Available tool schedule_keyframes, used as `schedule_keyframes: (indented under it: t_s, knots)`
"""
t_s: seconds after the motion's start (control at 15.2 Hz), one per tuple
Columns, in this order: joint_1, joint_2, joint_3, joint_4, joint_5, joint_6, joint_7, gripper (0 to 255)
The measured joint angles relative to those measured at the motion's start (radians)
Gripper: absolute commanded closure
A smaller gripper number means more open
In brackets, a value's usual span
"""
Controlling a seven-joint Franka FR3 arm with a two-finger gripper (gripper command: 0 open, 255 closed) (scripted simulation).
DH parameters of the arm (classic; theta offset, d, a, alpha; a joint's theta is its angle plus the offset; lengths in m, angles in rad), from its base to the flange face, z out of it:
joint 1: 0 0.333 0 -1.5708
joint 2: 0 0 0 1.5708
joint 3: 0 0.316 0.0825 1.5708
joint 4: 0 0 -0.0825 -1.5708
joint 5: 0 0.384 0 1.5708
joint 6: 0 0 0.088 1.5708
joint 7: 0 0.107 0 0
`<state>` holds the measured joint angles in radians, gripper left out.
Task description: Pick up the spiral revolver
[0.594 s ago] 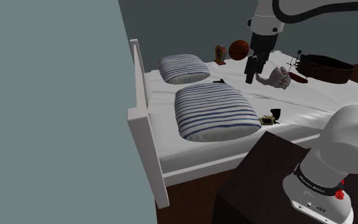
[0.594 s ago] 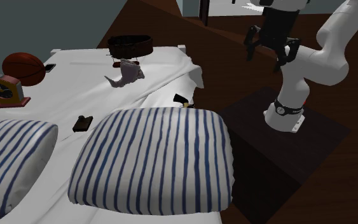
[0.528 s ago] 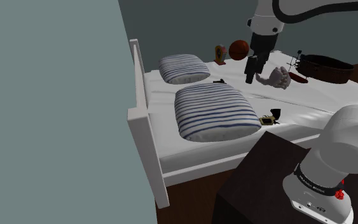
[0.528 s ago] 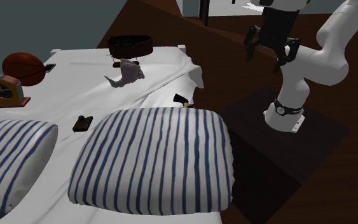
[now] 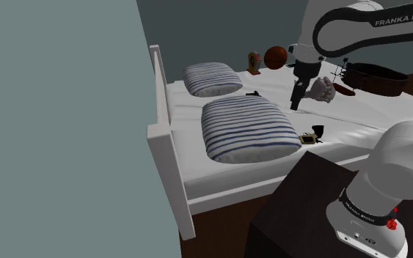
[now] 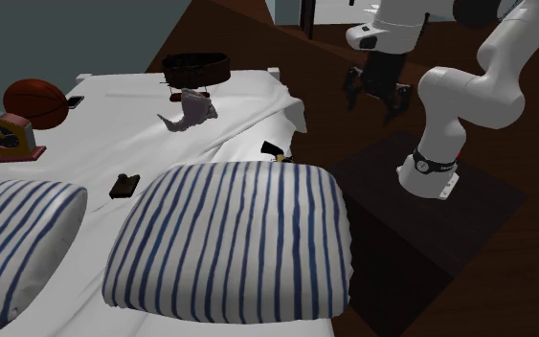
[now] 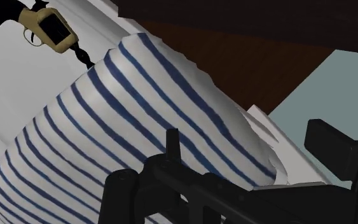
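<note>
Three cameras, one bed

The shoulder view sits beside and a bit behind the dark stand (image 5: 300,198), fairly far back. It looks down across the bed (image 5: 359,121) from its side, with a grey wall (image 5: 58,124) filling the view's left. The second exterior view sits low and close at the head end of the bed, right over the big striped pillow (image 6: 238,239), and looks back toward the arm (image 6: 468,91). The wrist view rides on the gripper (image 7: 248,133) and looks down from very near at that same pillow. All three share the pillow and the small revolver (image 7: 44,25) by its corner.
</note>
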<state>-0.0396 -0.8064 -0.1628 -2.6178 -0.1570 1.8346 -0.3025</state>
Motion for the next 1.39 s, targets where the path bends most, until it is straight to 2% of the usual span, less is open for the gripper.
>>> schedule_keyframes:
  t_s: [0.46,0.86,1.19,1.39]
  knots:
    - [-0.032,0.084,-0.155,-0.115,-0.113,0.198,-0.206,0]
    - [-0.039,0.276,-0.311,-0.138,-0.192,0.415,-0.392,0]
    - [-0.013,0.465,-0.44,-0.113,-0.195,0.583,-0.571,0]
    - [0.037,0.631,-0.529,-0.074,-0.12,0.705,-0.722,0]
